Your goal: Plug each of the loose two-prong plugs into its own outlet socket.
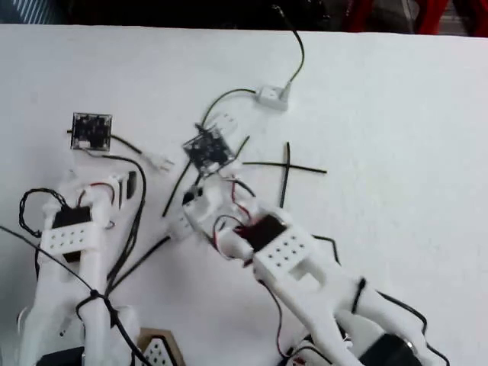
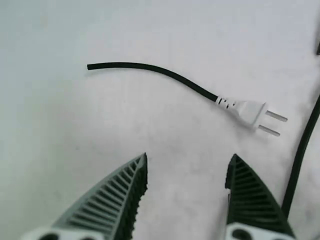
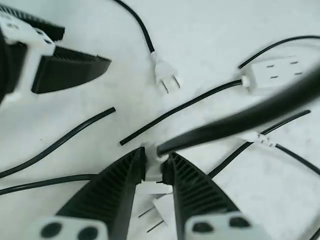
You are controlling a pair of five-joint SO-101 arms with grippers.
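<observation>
The left gripper [image 2: 187,160] hangs just over the white table [image 1: 396,152] with its jaws spread wide and nothing between them. Ahead of its tips lies a loose plug [image 2: 250,112], white with two bare prongs, on a short black cord [image 2: 150,70] that ends free. In the high view that plug sits left of centre, between the two arms. The right gripper [image 3: 154,155] is clenched on a second plug [image 3: 152,170] (only its white body is pinched, right at the fingertips), and this plug's black lead runs away from the jaws. Beneath those jaws a third plug [image 3: 162,205] lies flat on the table, prongs showing. One outlet socket [image 1: 272,96], a small white block on a black lead, lies in the upper middle of the high view, well apart from both grippers. The right wrist view shows another socket's slots unfilled. Several loose black cords cross one another around the centre of the high view.
</observation>
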